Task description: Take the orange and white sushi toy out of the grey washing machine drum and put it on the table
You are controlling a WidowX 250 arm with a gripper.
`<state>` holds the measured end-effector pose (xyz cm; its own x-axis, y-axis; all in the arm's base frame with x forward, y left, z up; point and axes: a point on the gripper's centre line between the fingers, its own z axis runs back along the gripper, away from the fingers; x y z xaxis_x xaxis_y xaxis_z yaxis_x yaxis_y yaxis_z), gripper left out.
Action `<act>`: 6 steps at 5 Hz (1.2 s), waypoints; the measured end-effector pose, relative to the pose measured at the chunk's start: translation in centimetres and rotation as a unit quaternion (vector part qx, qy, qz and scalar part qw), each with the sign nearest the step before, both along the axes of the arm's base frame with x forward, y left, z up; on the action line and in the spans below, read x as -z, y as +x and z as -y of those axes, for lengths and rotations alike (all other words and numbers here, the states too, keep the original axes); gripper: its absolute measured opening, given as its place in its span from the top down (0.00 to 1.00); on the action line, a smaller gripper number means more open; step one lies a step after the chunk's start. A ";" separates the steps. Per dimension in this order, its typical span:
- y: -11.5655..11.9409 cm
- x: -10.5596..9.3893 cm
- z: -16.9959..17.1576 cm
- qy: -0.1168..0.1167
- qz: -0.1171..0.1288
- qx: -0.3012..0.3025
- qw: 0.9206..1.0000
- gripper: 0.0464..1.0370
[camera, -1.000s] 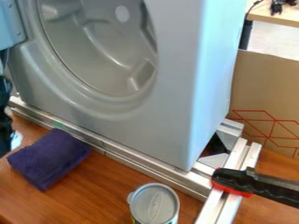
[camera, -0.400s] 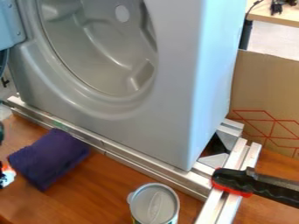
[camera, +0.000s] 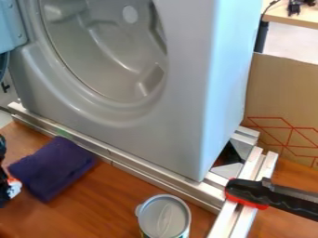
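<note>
Cardboard [camera: 279, 88] bears red lines [camera: 267, 117]; the gripper [camera: 3, 181] is beside purple cloth [camera: 53, 168], jaws' state I cannot tell.

The cloth [camera: 53, 168] is showing dark purple, the washer [camera: 186, 93] plain grey, the cardboard [camera: 282, 93] brown with red lines.

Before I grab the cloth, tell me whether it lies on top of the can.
No, the cloth lies on the table, left of the can.
</note>
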<state>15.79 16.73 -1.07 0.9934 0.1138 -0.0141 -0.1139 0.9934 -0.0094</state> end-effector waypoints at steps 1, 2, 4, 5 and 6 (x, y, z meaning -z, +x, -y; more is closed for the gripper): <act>0.4 1.4 -0.3 -0.014 0.003 -0.020 1.000 0.45; 1.0 1.8 -0.7 -0.024 0.003 -0.026 0.999 0.45; -0.3 2.0 -0.7 -0.015 -0.037 -0.054 0.998 0.08; -0.1 0.3 -0.8 0.008 -0.037 -0.059 0.998 0.03; 0.3 -1.0 -0.2 -0.004 -0.025 -0.056 0.998 0.04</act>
